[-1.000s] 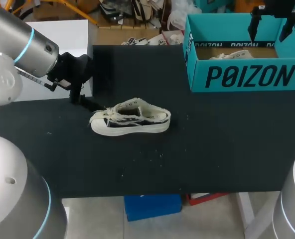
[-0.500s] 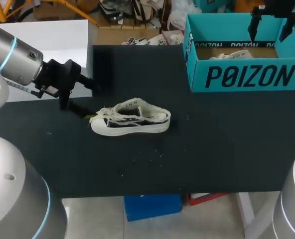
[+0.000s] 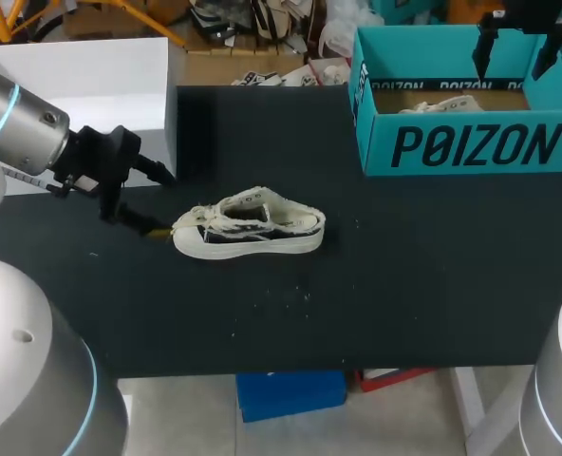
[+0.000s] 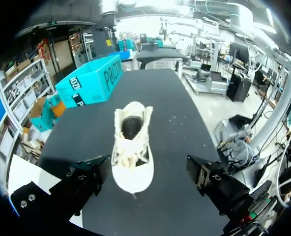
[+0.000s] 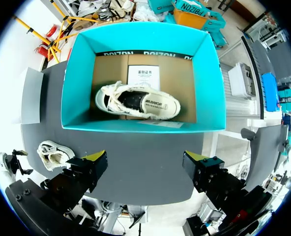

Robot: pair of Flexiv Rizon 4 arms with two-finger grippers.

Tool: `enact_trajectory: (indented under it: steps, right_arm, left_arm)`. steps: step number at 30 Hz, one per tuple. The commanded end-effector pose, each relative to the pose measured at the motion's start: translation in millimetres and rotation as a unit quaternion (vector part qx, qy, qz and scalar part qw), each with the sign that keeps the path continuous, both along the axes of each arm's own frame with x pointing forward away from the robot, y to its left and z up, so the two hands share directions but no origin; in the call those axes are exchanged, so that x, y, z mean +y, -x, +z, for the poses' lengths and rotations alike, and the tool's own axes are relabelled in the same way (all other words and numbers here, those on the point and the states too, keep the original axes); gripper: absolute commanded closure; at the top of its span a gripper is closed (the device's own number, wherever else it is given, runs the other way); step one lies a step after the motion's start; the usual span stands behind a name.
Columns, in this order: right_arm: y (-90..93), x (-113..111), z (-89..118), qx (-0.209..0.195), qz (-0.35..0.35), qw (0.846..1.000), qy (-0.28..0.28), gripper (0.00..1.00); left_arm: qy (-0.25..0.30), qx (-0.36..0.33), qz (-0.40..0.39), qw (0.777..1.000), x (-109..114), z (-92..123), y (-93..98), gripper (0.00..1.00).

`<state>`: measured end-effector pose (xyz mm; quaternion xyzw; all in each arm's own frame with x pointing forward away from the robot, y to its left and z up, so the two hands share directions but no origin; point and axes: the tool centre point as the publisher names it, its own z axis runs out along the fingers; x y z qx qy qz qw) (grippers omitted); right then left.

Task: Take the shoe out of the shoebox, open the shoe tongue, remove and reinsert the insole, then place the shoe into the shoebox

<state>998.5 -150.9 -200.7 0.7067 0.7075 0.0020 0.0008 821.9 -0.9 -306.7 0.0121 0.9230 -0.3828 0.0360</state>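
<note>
One sneaker point(image 3: 248, 225) is seen standing on its sole on the desk point(image 3: 404, 266), well apart from the shoebox point(image 3: 471, 147). The taking-out is therefore judged done, and the opening of the tongue is judged the step in hand. The left claw point(image 3: 165, 204) is held wide open and empty, yet farther from the shoebox, just off the sneaker's toe. The right claw point(image 5: 145, 160) is spread open and empty, directly above the shoebox. A closing-in on the laces and tongue is called for next, with the sneaker steadied. Counted: two sneakers, the second sneaker point(image 5: 138, 101) lying inside the shoebox; one shoebox; two claws
</note>
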Motion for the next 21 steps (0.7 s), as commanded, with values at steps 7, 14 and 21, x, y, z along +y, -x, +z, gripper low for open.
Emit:
enact_trajectory:
  steps: [7,14,21]
  right_arm:
    - [-0.6,0,0,0.001,0.0,1.0,0.0,0.0]
    - [50.0,47,30,-0.072,0.34,0.937,0.047,0.0]
    - [50.0,47,30,-0.072,0.34,0.937,0.047,0.0]
  left_arm:
    - [0.001,0.005,-0.002,1.0,2,-7,-5.1,0.0]
    - [0.001,0.005,-0.002,1.0,2,-7,-5.1,0.0]
    - [0.001,0.005,-0.002,1.0,2,-7,-5.1,0.0]
